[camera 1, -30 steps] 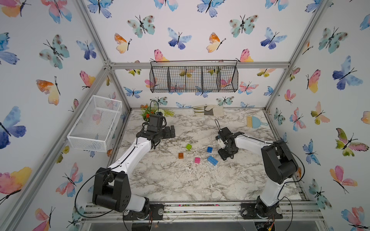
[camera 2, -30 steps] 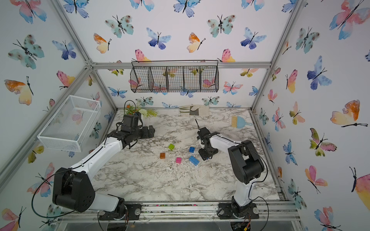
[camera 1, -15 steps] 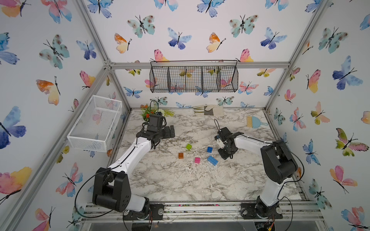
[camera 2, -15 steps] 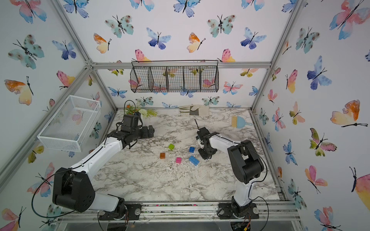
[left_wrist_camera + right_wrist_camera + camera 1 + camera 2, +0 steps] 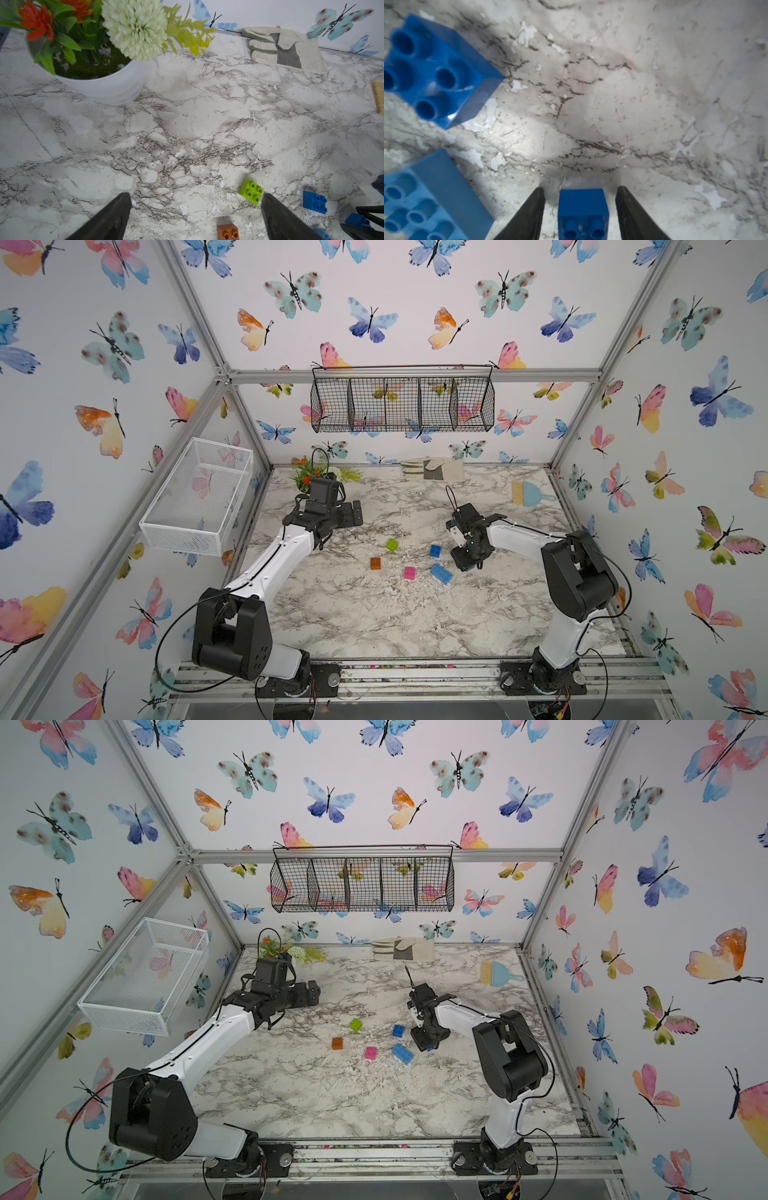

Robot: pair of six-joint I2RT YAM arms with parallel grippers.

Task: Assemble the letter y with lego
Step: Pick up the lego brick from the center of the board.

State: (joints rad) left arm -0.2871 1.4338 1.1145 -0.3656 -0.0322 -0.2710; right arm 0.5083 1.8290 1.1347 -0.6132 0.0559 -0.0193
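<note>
Our right gripper (image 5: 580, 188) is spread around a small blue brick (image 5: 583, 205), low in the frame, not touching. We should squeeze evenly. Our left gripper (image 5: 195, 194) is spread wide, empty.

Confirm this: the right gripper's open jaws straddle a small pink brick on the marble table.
Not pink. The small brick between the right gripper's open jaws on the marble table is blue, as the right wrist view shows; the pink brick lies elsewhere.

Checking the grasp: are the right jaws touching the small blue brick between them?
Apart: right wrist view shows marble between the small blue brick and each jaw.
</note>
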